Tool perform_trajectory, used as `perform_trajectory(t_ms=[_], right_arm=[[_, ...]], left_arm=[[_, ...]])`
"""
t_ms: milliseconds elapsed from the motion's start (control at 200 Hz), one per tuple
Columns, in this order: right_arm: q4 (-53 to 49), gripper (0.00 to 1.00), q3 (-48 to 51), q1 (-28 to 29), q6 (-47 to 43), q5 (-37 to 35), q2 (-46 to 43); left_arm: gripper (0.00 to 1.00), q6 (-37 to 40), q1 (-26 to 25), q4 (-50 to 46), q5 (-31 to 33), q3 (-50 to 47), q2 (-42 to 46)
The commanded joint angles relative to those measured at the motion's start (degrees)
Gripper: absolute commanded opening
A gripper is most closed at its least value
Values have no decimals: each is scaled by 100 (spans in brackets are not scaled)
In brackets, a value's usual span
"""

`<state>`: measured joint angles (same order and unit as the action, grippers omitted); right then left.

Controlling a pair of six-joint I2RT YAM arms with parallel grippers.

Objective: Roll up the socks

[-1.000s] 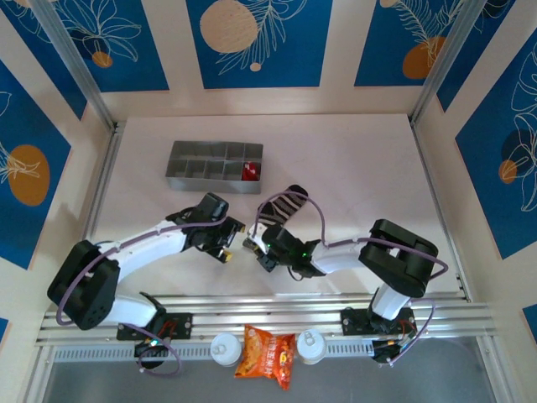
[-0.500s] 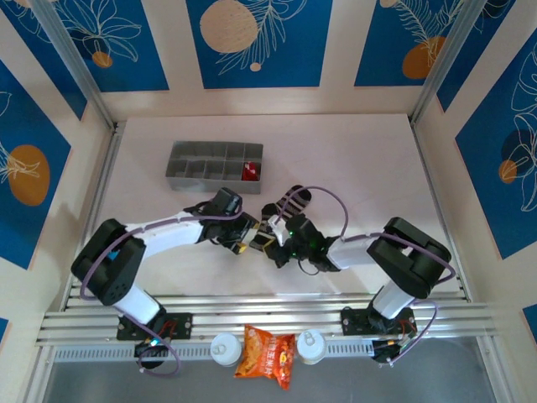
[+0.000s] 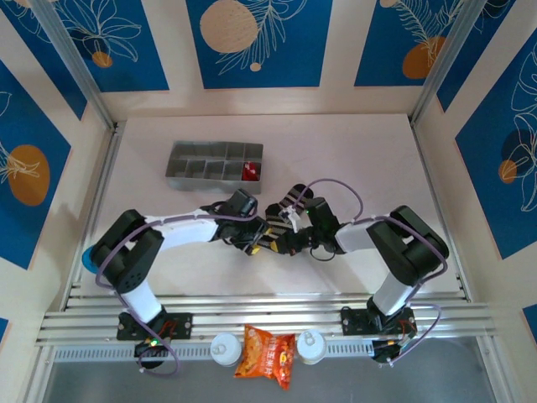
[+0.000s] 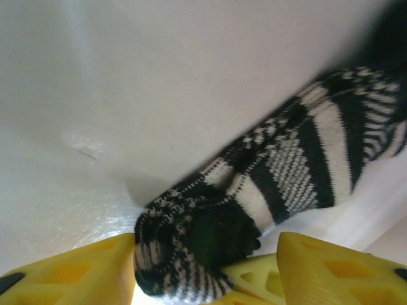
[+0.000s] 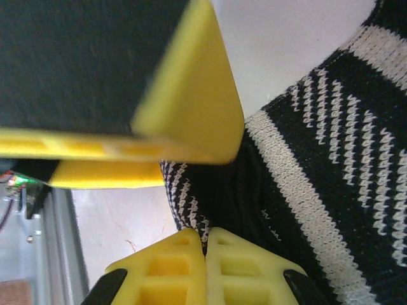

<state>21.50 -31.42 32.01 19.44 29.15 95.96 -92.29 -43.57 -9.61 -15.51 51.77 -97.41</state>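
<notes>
The black sock with grey-white stripes (image 3: 289, 200) lies at the table's middle, its near end curled into a small roll (image 4: 191, 248). My right gripper (image 5: 205, 238) is shut, pinching the fabric edge of that rolled end (image 5: 191, 190). My left gripper (image 4: 205, 244) is open and straddles the same roll: its left finger (image 4: 70, 273) touches the sock, its right finger (image 4: 343, 273) stands apart. From above, both grippers (image 3: 254, 238) (image 3: 278, 235) meet at the sock's near end. The red sock (image 3: 249, 171) sits as a bundle in a tray compartment.
A grey compartment tray (image 3: 193, 159) stands at the back left of the white table. An orange snack packet (image 3: 264, 353) lies on the rail in front of the arm bases. One finger (image 5: 184, 114) of the left gripper hangs close above the right gripper's tips.
The left arm has swung right to the sock's near end and its jaws have narrowed around the roll. The right gripper, still shut on the sock, has shifted slightly right and away.
</notes>
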Motion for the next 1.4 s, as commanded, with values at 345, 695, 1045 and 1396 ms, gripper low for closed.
perform_trajectory(t_ms=[345, 695, 1045, 1396], right_arm=[[-1080, 0, -636, -283, 196, 1065, 587], [-1839, 5, -870, 24, -558, 725, 416], [-971, 51, 338, 1539, -2379, -2161, -1687], [-857, 47, -10, 2124, -2471, -3063, -1110]], left_arm=[[38, -339, -114, -1053, 43, 597, -523], [5, -656, -32, -2437, 8, 692, -648], [2, -159, 176, -3513, -74, 968, -692], [2, -150, 232, -3373, -182, 930, -806]])
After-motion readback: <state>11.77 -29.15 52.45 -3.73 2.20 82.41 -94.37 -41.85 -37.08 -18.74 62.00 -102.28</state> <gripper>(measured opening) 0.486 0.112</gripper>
